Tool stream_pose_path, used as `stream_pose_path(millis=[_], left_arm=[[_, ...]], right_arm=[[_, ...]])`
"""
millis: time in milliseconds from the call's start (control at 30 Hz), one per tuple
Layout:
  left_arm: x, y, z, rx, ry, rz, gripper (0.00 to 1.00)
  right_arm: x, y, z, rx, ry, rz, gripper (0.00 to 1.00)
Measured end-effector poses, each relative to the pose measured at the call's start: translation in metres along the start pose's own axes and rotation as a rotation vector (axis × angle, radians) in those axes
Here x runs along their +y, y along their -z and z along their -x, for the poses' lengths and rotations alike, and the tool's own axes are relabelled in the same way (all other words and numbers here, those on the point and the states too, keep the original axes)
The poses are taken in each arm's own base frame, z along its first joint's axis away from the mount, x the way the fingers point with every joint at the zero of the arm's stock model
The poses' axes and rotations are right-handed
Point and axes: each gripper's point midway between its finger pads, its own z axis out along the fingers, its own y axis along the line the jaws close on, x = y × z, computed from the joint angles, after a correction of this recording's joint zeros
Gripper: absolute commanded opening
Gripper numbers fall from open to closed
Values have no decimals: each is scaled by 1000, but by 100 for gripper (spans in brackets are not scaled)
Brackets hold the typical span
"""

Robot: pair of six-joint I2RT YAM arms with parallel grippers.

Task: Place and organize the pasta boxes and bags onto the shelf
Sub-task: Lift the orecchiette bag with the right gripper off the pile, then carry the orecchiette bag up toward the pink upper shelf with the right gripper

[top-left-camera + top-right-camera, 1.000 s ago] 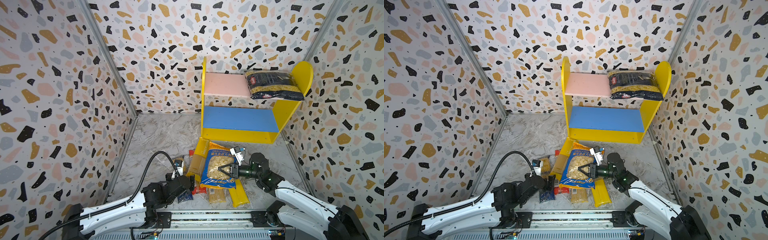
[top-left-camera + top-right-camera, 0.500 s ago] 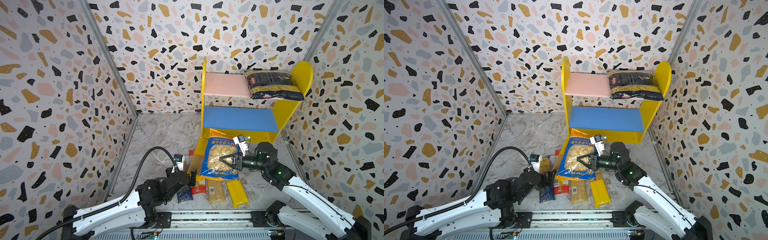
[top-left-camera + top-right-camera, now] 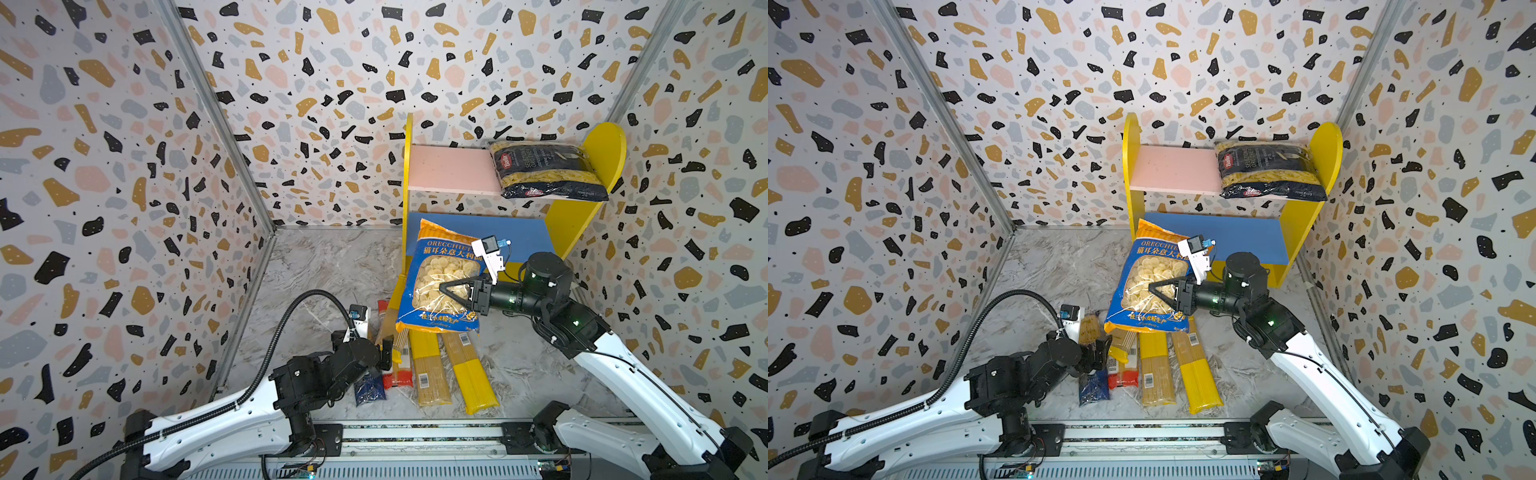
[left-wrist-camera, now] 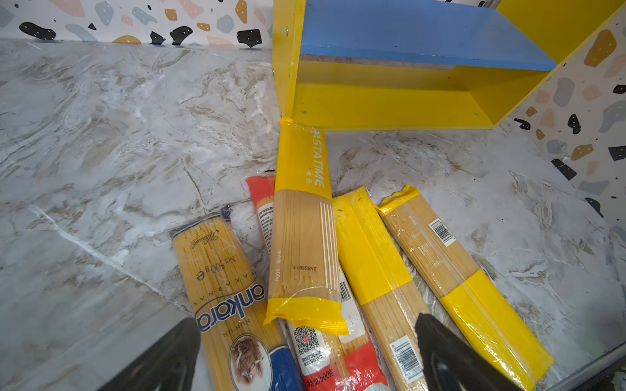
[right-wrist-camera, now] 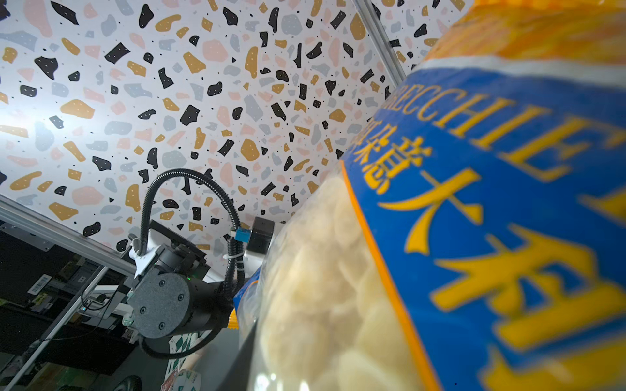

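orecchiette bag clamped in right gripper, aloft nr shelf front

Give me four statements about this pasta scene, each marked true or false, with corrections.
1. The right claw is shut on the blue-and-orange plastic orecchiette bag. True.
2. The left claw grips the long yellow PASTA TIME spaghetti pack. False: that claw is open and empty. The pack lies on the grey marble floor, over a slim red-ended pack.
3. The navy Barilla penne bag lies on that floor. False: it rests on the pink upper board.
4. In both top views, the penne bag sits at the board's right end, beside the yellow round-topped side panel. True.
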Motion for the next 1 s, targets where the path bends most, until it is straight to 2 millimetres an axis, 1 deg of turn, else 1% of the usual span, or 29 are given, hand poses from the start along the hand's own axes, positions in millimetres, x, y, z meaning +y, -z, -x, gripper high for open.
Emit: stream_pose_path(millis=[133,300,433,567,700,833,900,1000], left_arm=[[-2,0,3,-1,-16,0,100],[-10,5,18,-21,-19,-15,100],[-12,4,23,-25,-26,-14,99],[-14,1,22,-19,-45,-8,100],[-17,1,27,-22,-51,-8,100],[-21,2,35,-35,-52,-13,100],[-23,0,38,-38,-52,-15,99],[-28,-5,39,-28,-63,-15,100]], right_arm=[[3,-4,15,-4,29,-10,24],[4,-6,34,-10,57,-37,25],[6,-2,60,-44,95,-60,25],[5,4,93,-98,134,-81,25],[-8,14,123,-150,154,-120,25],[-22,17,147,-186,160,-153,25],[-29,15,154,-193,160,-160,25],[-36,7,163,-190,157,-154,25]])
